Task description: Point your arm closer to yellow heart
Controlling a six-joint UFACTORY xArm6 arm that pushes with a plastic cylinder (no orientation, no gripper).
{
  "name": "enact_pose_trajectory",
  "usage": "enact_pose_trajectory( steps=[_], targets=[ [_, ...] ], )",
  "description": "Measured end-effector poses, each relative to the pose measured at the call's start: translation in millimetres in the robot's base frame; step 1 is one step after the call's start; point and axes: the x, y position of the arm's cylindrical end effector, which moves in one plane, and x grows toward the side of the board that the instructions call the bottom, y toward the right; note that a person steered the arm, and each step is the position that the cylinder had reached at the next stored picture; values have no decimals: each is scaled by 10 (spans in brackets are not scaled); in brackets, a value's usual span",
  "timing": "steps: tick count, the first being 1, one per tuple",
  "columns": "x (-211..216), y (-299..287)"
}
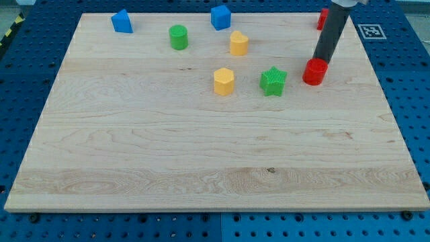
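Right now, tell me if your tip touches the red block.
Cannot tell: in the camera view my tip meets the red block's top edge, with no gap visible, but overlap could hide one.

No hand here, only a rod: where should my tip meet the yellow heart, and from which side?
Its right side wall, from the view's right: my tip stands there, beside the red block, and the yellow heart is a squat block offering upright walls.

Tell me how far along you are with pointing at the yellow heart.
Nothing looks done yet. My tip sits against the red block at the view's right. Two yellow blocks lie to its left, one nearer the top, one lower; I cannot tell which is the heart. The green star lies between.
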Motion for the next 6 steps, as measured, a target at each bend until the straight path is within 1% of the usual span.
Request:
enact_pose_trajectory(
  steps=[1,2,3,4,5,6],
  targets=[
    [1,0],
    [85,-138],
    [85,-641],
    [68,-725],
    [-258,-935],
    [-360,-1012]
  ],
)
